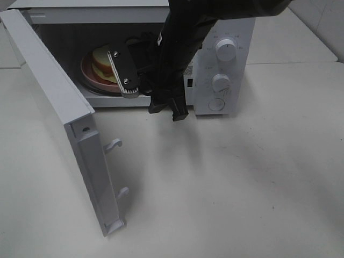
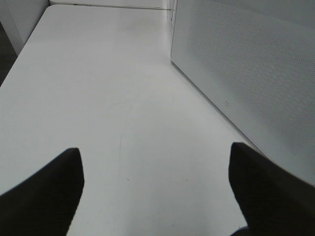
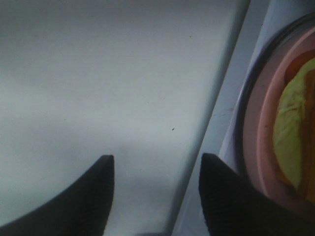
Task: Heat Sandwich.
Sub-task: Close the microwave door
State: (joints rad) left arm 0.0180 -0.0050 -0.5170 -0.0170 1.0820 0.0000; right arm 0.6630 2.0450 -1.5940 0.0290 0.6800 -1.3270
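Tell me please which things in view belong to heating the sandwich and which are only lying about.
For the job: sandwich, pink plate under it, white microwave, its open door, upper knob, lower knob, right gripper at the opening.
Only standing by: table; left gripper, open above it.

The right arm (image 1: 180,43), black and thick, comes down from the upper edge of the high view and slants leftward, its wrist turned so that one flat, metal-edged finger (image 1: 122,71) faces the camera. The right gripper (image 3: 156,194) has its jaws partly apart, the two dark fingertips (image 3: 101,196) leaving a clear gap between them. The left gripper (image 2: 155,189), seen only from its own wrist camera, has its jaws spread wide, both dark fingers (image 2: 47,194) level with each other and pointing forward and slightly down
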